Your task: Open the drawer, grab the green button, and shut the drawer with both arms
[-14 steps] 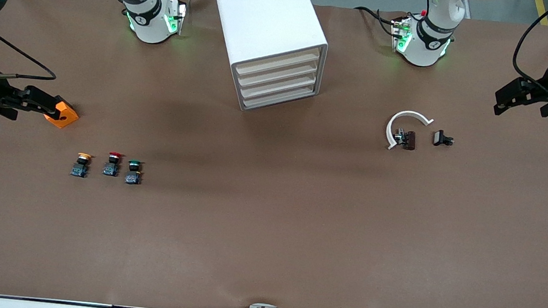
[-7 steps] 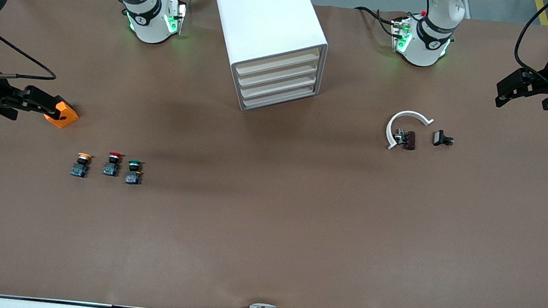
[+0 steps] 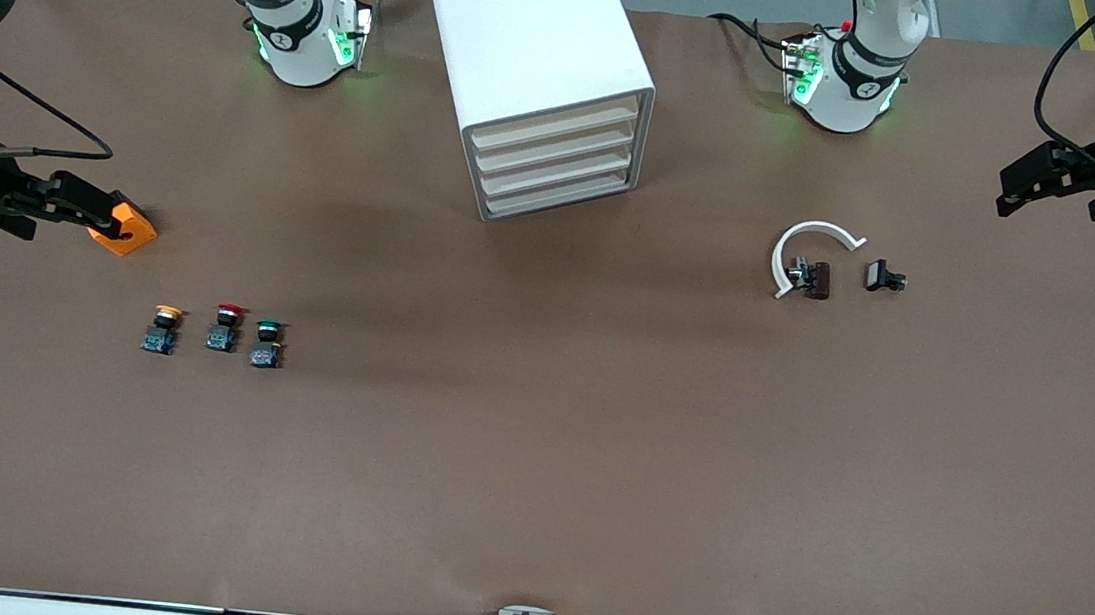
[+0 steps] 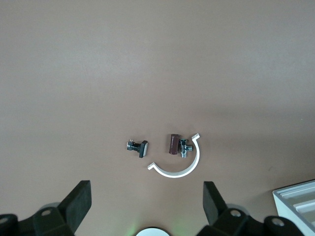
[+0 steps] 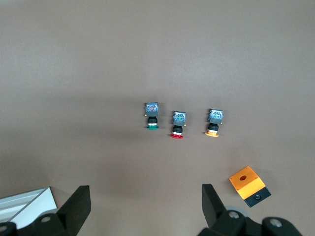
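Note:
The white cabinet (image 3: 533,45) stands at the back middle with all four drawers shut; the bottom drawer (image 3: 558,201) shows its cream front. The green-capped button (image 3: 268,343) stands on the table toward the right arm's end, and it also shows in the right wrist view (image 5: 152,115). My right gripper (image 3: 85,208) is open and empty, up over the table near that end; its jaws stand wide apart (image 5: 145,196). My left gripper (image 3: 1011,191) is open and empty, over the left arm's end of the table; its jaws also stand wide apart (image 4: 146,196).
A red-capped button (image 3: 225,327) and a yellow-capped button (image 3: 164,328) stand beside the green one. An orange block (image 3: 125,229) lies beside the right gripper. A white curved piece (image 3: 800,241), a brown part (image 3: 817,280) and a black part (image 3: 883,277) lie toward the left arm's end.
My left gripper has drifted a little toward the robots' side and the left arm's end of the table. The right arm and all objects have not moved.

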You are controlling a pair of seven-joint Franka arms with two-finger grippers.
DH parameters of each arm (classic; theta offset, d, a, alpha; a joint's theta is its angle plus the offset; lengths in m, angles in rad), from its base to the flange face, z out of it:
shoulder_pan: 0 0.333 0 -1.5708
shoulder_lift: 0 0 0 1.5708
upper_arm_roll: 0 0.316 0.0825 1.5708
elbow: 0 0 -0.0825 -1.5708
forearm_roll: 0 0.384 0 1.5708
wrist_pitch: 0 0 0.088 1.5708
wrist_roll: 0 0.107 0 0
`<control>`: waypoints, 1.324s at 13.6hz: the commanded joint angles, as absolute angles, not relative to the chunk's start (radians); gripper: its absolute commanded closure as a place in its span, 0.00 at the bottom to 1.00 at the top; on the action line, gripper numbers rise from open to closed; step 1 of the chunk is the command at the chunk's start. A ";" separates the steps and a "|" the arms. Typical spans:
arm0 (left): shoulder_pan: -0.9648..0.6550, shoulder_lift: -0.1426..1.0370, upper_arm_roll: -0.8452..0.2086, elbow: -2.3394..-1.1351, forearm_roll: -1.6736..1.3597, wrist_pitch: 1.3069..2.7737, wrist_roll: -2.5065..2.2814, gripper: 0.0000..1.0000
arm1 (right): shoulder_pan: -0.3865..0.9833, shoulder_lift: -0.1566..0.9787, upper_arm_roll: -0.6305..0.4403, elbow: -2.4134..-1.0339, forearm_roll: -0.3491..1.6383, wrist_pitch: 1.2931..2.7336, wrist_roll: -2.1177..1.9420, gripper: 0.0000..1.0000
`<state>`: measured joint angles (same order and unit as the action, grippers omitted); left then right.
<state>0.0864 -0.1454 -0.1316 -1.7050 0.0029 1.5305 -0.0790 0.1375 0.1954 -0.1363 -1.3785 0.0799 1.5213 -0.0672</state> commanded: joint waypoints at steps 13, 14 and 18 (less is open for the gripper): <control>0.106 -0.144 -0.140 -1.709 -0.020 1.543 -0.057 0.00 | 0.137 0.195 -0.135 -1.367 0.081 1.511 -0.074 0.00; 0.106 -0.146 -0.141 -1.710 -0.020 1.543 -0.057 0.00 | 0.137 0.195 -0.135 -1.367 0.074 1.511 -0.074 0.00; 0.106 -0.150 -0.144 -1.713 -0.020 1.542 -0.057 0.00 | 0.137 0.195 -0.135 -1.367 0.067 1.512 -0.072 0.00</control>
<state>0.0963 -0.1373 -0.1379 -1.7050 -0.0030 1.5342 -0.0784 0.1385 0.1954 -0.1361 -1.3785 0.0763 1.5213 -0.0672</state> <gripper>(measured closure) 0.000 0.000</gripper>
